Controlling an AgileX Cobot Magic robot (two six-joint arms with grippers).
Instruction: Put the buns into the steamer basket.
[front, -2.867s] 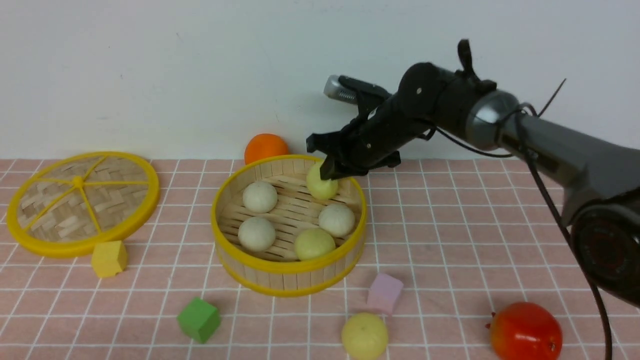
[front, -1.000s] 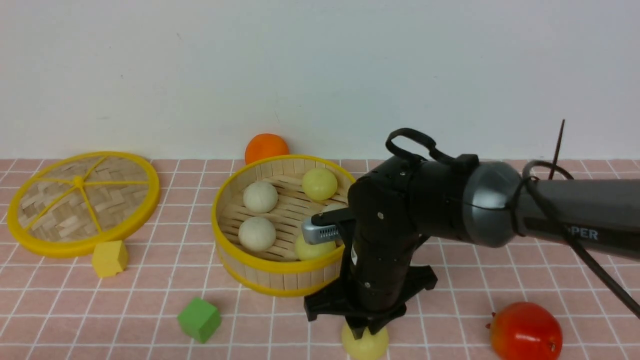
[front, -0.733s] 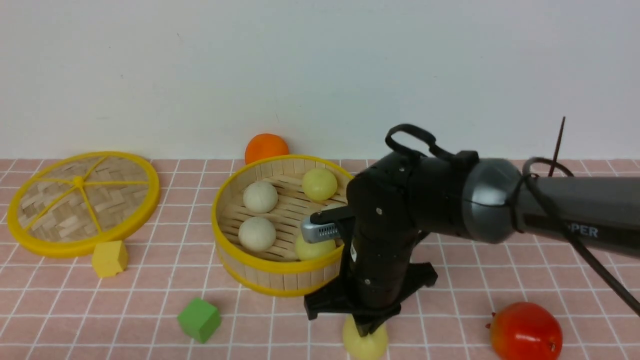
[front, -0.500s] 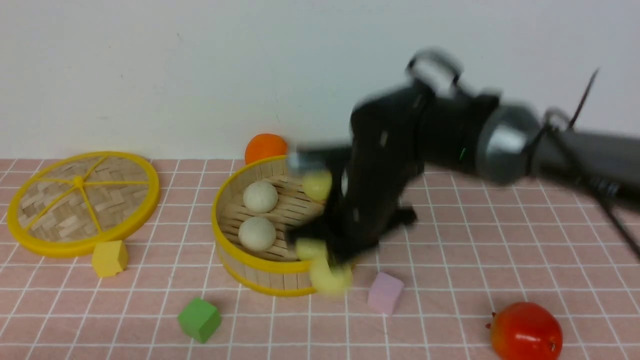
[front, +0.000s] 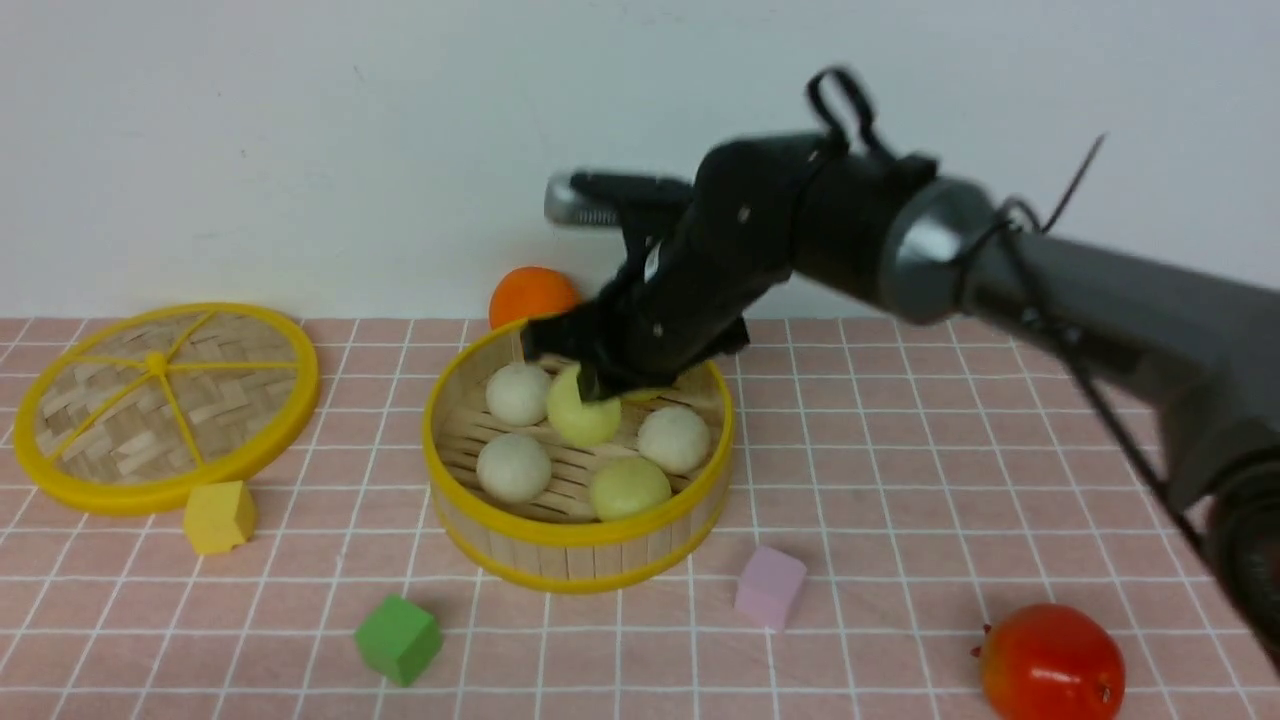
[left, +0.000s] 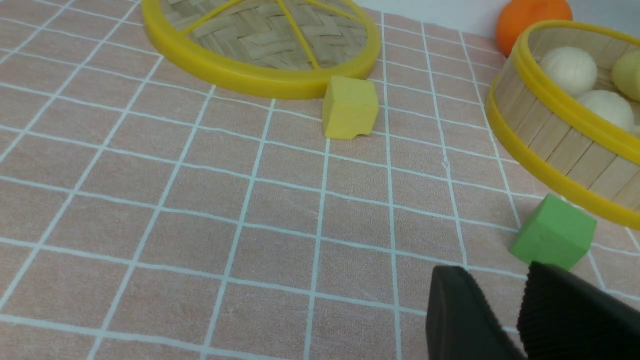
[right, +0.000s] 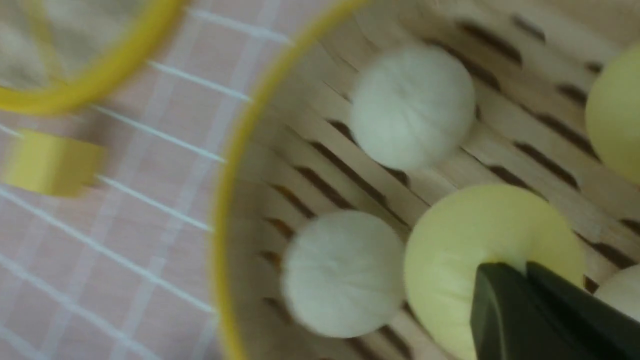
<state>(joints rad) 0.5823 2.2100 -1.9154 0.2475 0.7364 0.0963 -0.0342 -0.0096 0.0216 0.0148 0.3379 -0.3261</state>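
Over steamer basket (front: 560, 545): right fingers (front: 592, 385) grasp sixth bun (front: 580, 418); five buns (front: 513, 467) inside.

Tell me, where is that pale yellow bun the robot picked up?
In the front view the pale yellow bun hangs in the right hand over the middle of the steamer basket, beside an off-white bun.

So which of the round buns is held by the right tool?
The pale yellow round bun above the bamboo steamer basket's middle, pinched by the right tool; the others lie free.
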